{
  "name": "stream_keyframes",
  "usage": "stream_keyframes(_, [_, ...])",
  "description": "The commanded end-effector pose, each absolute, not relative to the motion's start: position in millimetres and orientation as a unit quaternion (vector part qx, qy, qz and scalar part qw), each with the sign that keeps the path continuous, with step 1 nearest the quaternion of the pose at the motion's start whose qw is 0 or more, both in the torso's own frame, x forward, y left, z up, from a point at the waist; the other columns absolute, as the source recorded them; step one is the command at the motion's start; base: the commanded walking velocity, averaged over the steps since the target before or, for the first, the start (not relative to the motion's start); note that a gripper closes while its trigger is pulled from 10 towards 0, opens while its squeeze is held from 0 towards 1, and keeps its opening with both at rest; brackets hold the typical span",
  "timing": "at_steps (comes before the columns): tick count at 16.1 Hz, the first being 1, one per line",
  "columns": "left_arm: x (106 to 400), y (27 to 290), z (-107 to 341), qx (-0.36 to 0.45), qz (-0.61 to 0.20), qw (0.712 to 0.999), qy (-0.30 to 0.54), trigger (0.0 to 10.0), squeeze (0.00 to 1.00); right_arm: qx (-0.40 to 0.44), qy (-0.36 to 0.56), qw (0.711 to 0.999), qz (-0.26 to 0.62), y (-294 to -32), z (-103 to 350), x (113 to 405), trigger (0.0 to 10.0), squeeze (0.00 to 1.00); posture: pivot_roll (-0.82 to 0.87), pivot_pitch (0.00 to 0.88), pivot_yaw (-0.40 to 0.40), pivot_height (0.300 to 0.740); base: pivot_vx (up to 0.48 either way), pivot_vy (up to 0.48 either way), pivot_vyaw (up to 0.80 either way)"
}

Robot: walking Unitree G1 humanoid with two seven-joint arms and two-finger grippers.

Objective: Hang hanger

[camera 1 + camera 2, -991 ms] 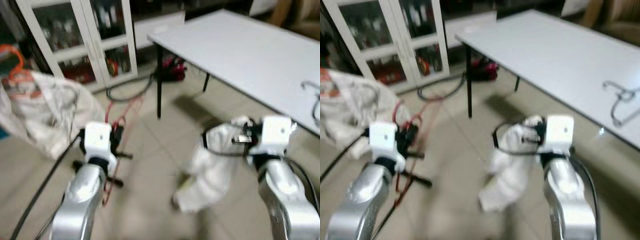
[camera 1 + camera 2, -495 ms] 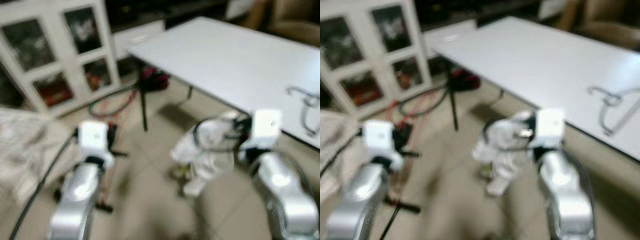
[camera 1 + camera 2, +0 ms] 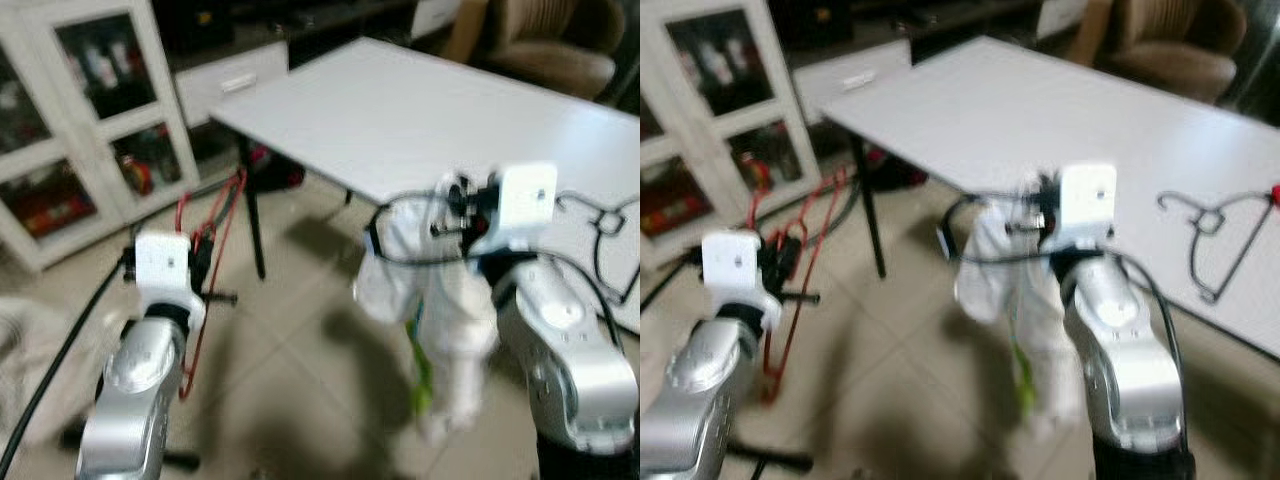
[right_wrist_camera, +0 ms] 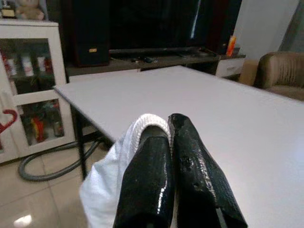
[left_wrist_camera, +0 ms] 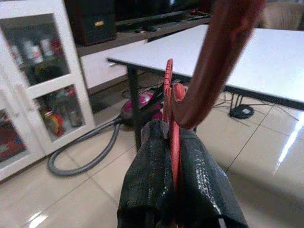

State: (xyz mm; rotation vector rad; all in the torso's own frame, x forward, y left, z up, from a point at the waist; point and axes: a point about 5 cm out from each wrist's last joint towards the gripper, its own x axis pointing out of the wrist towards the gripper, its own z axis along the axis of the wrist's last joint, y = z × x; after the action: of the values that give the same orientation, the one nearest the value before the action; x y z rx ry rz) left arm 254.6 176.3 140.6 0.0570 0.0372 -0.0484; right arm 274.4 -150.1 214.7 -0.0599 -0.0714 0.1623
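Note:
My left gripper (image 5: 170, 135) is shut on a red hanger (image 5: 169, 95), whose thin red frame trails down beside it toward the floor (image 3: 205, 250). My right gripper (image 3: 455, 205) is shut on the collar of a white garment (image 3: 435, 300). The garment hangs below it in front of the white table's (image 3: 400, 110) near edge. A dark wire loop (image 3: 385, 235) curves around the garment's top. Another dark wire hanger (image 3: 1215, 235) lies flat on the table to the right of that arm.
A white cabinet with glass doors (image 3: 90, 120) stands at the left. A grey hose (image 5: 80, 156) and a pink object (image 5: 137, 107) lie on the tiled floor under the table. A brown armchair (image 3: 540, 50) sits behind the table. Pale cloth (image 3: 20, 340) is heaped at lower left.
The whole view has swung so the table is nearer and the cabinet and cloth pile sit farther left. My right gripper is higher, with the garment lifted off the floor.

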Motion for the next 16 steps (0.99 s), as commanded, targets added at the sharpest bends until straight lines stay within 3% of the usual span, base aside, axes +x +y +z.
stream_keyframes(1, [256.5, 172.7, 142.0, 0.023, -0.027, 0.999, 0.015, 10.0, 0.00, -0.036, -0.043, 0.995, 0.085, -154.6, 223.8, 278.5, 10.0, 0.00, -0.05, 0.044, -0.007, 0.740, 0.428, 0.000, 0.00])
stream_keyframes(7, [259.6, 174.1, 149.0, 0.017, -0.012, 1.000, 0.001, 10.0, 0.00, -0.057, -0.124, 0.984, 0.118, -173.9, 291.6, 315.7, 10.0, 0.00, -0.05, 0.035, -0.028, 0.740, 0.429, 0.000, -0.61])
stream_keyframes(10, [263.6, 176.0, 155.5, 0.017, -0.011, 1.000, -0.009, 10.0, 0.00, -0.043, -0.186, 0.974, 0.122, -182.8, 342.9, 334.5, 10.0, 0.00, -0.05, 0.037, -0.029, 0.740, 0.429, 0.000, 0.00])
stream_keyframes(12, [264.0, 176.5, 156.0, 0.018, -0.010, 1.000, -0.011, 10.0, 0.00, -0.041, -0.197, 0.971, 0.126, -183.6, 353.1, 338.8, 10.0, 0.00, -0.05, 0.037, -0.030, 0.740, 0.429, 0.000, 0.00])
stream_keyframes(16, [263.8, 176.6, 156.5, 0.017, -0.006, 1.000, -0.011, 10.0, 0.00, -0.099, -0.265, 0.947, 0.155, -185.6, 408.3, 351.7, 10.0, 0.00, -0.05, 0.040, -0.031, 0.740, 0.428, 0.000, 0.00])
